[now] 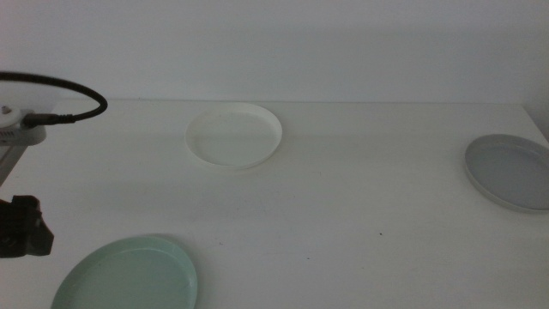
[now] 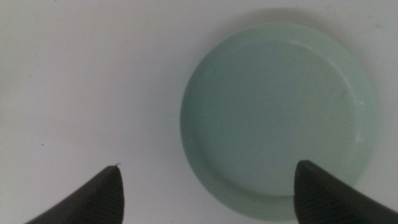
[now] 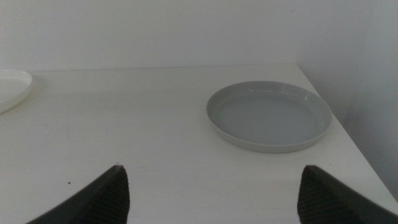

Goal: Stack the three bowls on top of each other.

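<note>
Left fingers [image 2: 208,190] spread above mint bowl [image 2: 278,118], bowls unstacked

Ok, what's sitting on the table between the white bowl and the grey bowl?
Nothing: in the middle view, only bare table lies between the cream-white bowl and the light grey bowl. The right wrist view shows the same.

White tabletop [image 1: 343,215] meeting a plain white wall [image 1: 343,43] behind; even, diffuse lighting, faint shadows.
</note>
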Motion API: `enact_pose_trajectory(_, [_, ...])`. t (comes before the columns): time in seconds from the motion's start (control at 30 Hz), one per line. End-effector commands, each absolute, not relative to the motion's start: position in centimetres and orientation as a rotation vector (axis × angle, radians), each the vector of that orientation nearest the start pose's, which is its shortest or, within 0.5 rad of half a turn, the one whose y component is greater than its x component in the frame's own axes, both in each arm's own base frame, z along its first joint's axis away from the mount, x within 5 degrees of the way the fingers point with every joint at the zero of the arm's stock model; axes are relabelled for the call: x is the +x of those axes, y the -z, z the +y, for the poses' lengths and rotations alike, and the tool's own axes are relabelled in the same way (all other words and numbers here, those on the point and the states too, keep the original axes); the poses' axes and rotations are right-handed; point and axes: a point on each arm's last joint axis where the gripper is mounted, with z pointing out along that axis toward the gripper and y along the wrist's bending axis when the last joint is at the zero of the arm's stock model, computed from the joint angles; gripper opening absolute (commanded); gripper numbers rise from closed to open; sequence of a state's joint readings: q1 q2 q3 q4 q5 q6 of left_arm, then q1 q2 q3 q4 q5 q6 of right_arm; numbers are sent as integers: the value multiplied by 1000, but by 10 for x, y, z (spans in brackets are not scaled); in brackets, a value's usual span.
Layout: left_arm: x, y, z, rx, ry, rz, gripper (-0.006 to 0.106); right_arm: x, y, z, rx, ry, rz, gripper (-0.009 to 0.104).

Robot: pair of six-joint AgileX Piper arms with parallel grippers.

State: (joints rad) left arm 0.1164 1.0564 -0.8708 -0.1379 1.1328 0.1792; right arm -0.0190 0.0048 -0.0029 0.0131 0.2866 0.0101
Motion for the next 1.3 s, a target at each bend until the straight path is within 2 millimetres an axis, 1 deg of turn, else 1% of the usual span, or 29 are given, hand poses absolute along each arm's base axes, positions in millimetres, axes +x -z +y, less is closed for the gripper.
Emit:
enact_pose_trajectory(0.0, [185, -295, 16, 52, 127, 2807, 94, 55, -187, -1, 29, 6, 1768, 92])
enact_pose_trajectory(0.07, [191, -286, 24, 35, 125, 2842, 94, 55, -187, -1, 29, 6, 1768, 92])
enact_pose_trajectory(0.2, [209, -263, 34, 39, 155, 2854, 94, 55, -187, -1, 29, 6, 1768, 92])
enact_pose_trajectory(0.4, [222, -225, 38, 81, 167, 2879, 94, 55, -187, -1, 29, 6, 1768, 92])
enact_pose_trajectory(0.53, [226, -202, 38, 43, 208, 2927, 94, 55, -187, -1, 29, 6, 1768, 92])
enact_pose_trajectory(0.63, [229, -189, 37, 34, 248, 2956, 94, 55, -187, -1, 29, 6, 1768, 92])
enact_pose_trajectory(0.83, [238, -164, 37, 33, 303, 3021, 94, 55, -187, -1, 29, 6, 1768, 92])
enact_pose_trajectory(1.07, [239, -140, 37, 15, 373, 3128, 93, 55, -187, -1, 29, 6, 1768, 92])
enact_pose_trajectory(1.17, [238, -136, 36, 14, 396, 3158, 88, 55, -187, -1, 29, 6, 1768, 92])
enact_pose_trajectory(1.27, [236, -136, 36, 12, 412, 3174, 76, 55, -187, -1, 29, 6, 1768, 92])
